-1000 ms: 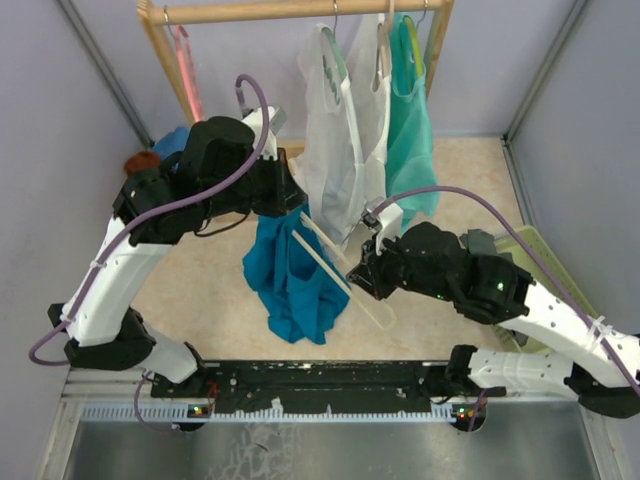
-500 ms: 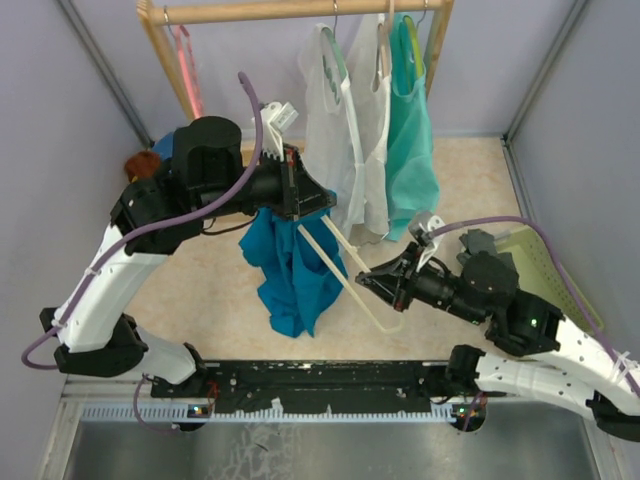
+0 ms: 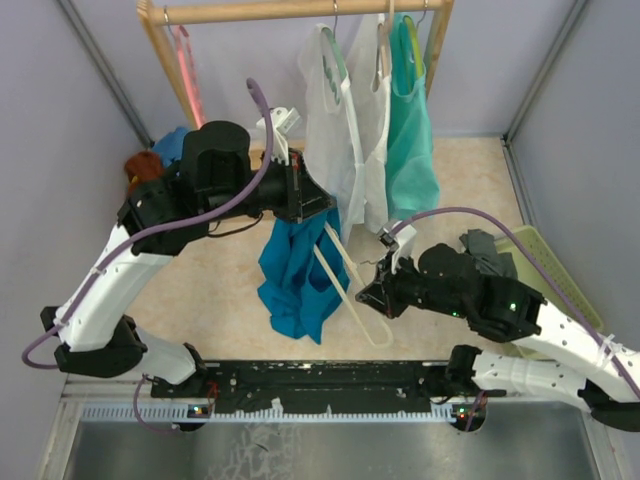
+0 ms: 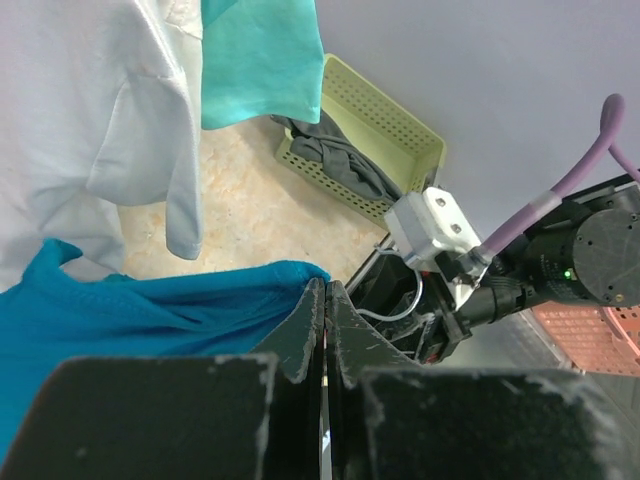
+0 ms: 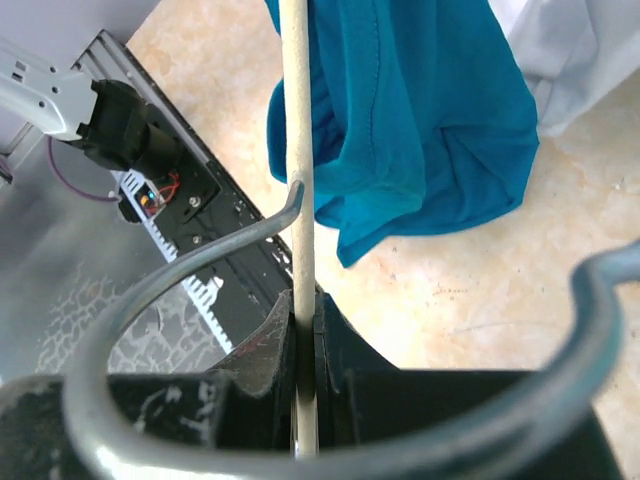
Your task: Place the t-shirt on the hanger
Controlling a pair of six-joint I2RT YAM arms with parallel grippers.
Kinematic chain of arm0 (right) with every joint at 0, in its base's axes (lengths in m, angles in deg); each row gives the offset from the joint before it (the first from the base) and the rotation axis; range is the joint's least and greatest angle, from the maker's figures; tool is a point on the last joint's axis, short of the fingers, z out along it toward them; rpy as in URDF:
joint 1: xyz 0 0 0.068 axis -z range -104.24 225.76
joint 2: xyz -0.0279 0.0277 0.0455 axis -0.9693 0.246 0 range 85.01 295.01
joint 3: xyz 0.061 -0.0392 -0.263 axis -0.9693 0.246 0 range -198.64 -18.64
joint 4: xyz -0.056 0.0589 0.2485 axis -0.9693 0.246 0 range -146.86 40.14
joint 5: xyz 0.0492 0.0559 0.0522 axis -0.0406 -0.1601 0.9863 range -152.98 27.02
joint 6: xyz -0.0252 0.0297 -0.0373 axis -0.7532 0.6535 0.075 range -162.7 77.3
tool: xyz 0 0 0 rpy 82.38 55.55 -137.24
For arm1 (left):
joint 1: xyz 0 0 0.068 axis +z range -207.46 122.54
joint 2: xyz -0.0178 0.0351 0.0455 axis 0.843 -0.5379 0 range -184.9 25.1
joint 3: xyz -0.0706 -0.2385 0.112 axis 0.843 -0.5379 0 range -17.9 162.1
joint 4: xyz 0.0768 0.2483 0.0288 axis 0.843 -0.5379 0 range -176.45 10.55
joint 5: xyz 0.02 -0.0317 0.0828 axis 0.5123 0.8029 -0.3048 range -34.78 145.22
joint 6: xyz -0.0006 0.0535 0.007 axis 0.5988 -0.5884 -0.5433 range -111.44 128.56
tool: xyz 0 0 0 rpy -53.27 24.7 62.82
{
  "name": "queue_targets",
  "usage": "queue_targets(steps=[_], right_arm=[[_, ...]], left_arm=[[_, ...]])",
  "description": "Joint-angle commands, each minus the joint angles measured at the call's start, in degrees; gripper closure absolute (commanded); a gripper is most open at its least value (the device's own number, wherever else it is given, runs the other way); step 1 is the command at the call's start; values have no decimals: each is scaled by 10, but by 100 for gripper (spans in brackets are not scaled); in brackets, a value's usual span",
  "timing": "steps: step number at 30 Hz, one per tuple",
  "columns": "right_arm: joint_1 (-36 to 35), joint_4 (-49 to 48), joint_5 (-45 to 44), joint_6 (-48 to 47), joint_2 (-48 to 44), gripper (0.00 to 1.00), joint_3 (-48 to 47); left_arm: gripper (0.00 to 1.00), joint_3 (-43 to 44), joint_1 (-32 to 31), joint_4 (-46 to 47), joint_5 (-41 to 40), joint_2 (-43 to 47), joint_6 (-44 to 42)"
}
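T-shirt (image 3: 295, 275), deep teal, dangles in mid-air above the bench (image 3: 210, 300). It is bunched at its top edge, where the left tool (image 3: 322, 207) is pinched fully shut on the fabric. Lifting it this way likely lets the cloth hang loose so an opening can be found. Beside it, the right tool (image 3: 368, 298) is clamped tight on the cream hanger (image 3: 345, 280) at its middle, just under the wire hook (image 5: 200, 258). Held there, the hanger slants upward, 1 of its 2 arms reaching toward the shirt's top, apparently to be threaded inside. The shirt is not yet on the hanger.
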Motion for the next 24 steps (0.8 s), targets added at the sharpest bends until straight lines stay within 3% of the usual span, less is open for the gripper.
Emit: queue_targets(steps=[1, 7, 12, 17, 24], right_arm=[[-5, 70, 1, 18, -12, 100, -58], [-5, 147, 4, 35, 33, 100, -107], [-5, 147, 0, 36, 55, 100, -118], [-5, 58, -13, 30, 54, 100, -111], [-5, -130, -19, 2, -46, 100, -43]], left_arm=[[100, -2, -7, 4, -12, 19, -15], [100, -28, -7, 8, -17, 15, -20], [100, -91, -26, 75, 24, 24, -12], [100, -119, -89, 116, 17, 15, -9], [100, -195, -156, 160, 11, 24, 5]])
